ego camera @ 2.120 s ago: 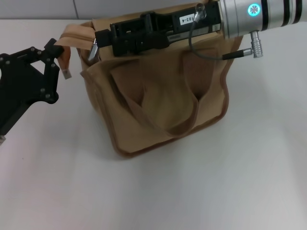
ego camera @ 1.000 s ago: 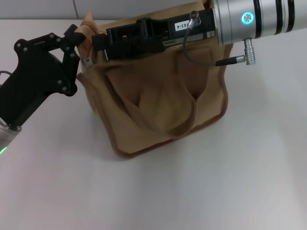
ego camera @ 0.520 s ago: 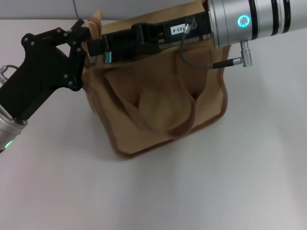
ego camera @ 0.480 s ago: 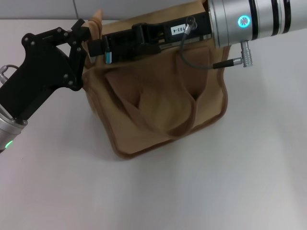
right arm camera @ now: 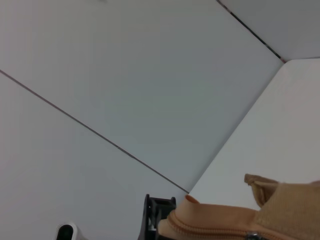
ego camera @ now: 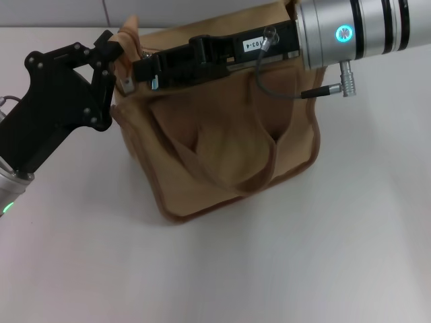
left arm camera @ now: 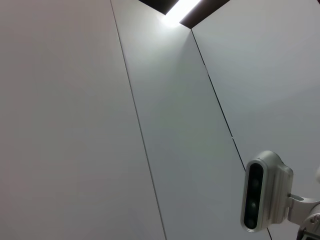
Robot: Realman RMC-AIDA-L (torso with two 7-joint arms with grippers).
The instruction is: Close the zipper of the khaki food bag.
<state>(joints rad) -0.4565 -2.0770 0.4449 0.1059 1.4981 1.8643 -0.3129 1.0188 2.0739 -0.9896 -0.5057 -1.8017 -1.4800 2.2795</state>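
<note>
White tabletop (ego camera: pixel 283 269) carries the khaki food bag (ego camera: pixel 222 155). The left gripper (ego camera: pixel 111 57) stays shut on the bag's end, its fingers seemingly pinching fabric. The right gripper (ego camera: pixel 145 73) lies along the zipper (right arm camera: pixel 220 231), grip unclear, so how far the closing has got can't be told.

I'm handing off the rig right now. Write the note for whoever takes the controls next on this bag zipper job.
Left gripper: at the left top corner of the khaki food bag, by the fabric tab there; it is holding the tab.
Right gripper: stretched across the bag's top toward that same corner; its grip is unclear.
The bag stands upright on the white table, handles drooping over the front.
The zipper shows only partly in the right wrist view; whether it is shut cannot be confirmed.
Left: check the pull's position, then close the zipper.
</note>
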